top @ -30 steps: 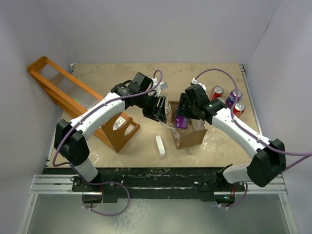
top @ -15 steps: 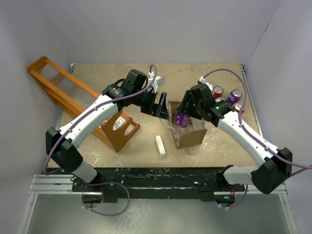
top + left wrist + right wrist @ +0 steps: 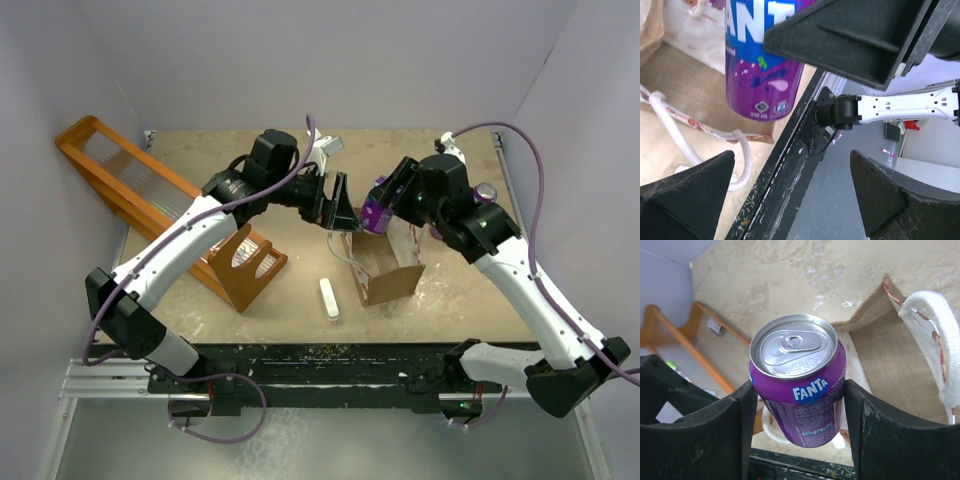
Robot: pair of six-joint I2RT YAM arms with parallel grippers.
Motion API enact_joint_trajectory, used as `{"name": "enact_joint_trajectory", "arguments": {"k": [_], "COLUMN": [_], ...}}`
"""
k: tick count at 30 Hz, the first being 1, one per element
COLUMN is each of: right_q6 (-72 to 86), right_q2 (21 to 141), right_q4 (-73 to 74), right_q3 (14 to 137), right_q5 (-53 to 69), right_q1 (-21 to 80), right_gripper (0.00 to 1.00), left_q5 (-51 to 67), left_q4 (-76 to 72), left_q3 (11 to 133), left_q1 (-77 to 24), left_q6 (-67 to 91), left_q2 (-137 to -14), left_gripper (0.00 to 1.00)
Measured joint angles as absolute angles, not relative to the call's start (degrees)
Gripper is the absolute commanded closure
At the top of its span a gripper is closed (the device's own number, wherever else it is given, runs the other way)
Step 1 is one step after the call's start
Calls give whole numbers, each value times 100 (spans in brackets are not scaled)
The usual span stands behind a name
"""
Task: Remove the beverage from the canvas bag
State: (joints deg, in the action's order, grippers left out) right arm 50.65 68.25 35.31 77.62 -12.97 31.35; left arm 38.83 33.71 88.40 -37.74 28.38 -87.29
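My right gripper [image 3: 380, 212] is shut on a purple Fanta can [image 3: 375, 214] and holds it in the air above the far end of the brown canvas bag [image 3: 390, 278]. In the right wrist view the can [image 3: 799, 385] sits between my two fingers, lid up, with the bag's open mouth [image 3: 890, 350] and a white handle [image 3: 935, 335] below it. My left gripper [image 3: 336, 205] is open and empty just left of the can. The left wrist view shows the can [image 3: 762, 60], the bag's inside [image 3: 685, 75] and a white handle [image 3: 670, 125].
A long orange wooden rack [image 3: 150, 200] leans at the left. A small white oblong thing [image 3: 329, 298] lies to the left of the bag. Another can's top [image 3: 485, 190] shows behind my right arm at the far right. Walls stand on three sides.
My right gripper has lifted the purple can up out of the bag and tilted it. My left gripper has risen away from the bag's left rim and stays open.
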Motion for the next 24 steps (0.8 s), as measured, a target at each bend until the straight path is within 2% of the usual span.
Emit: {"name": "enact_joint_trajectory", "arguments": {"k": [13,16,18,20,23,24], "right_q6": [6143,6300,6405,6479,6576,6604], "right_q2": [6490,6442,6403,6364,6294,6278], "right_q4": [3520,3507,3487,3479,3450,3433], "right_q3": [7743,7703,7642,7581,7474,7448], "right_q5": [-843,-757,-746,-746,-729,-722], "right_q1": [3107,3107,3105,3072,3072,3072], "right_gripper": [100,100,100,100,100,97], "left_q5": [3234,3124,3105,3074,3059,3055], "left_q4": [3282,3271,3308,3321,3354,3363], "left_q3": [9701,9732,9732,9732,9732,9732], "left_q1": [-4165,-4316,-4379,-4403,-4401,-4403], "left_q6": [2484,2447,2438,2443,2432,2416], "left_q2": [-9327,-9564,-9688,-9758,-9782,-9780], "left_gripper": [1,4,11,28,44,48]}}
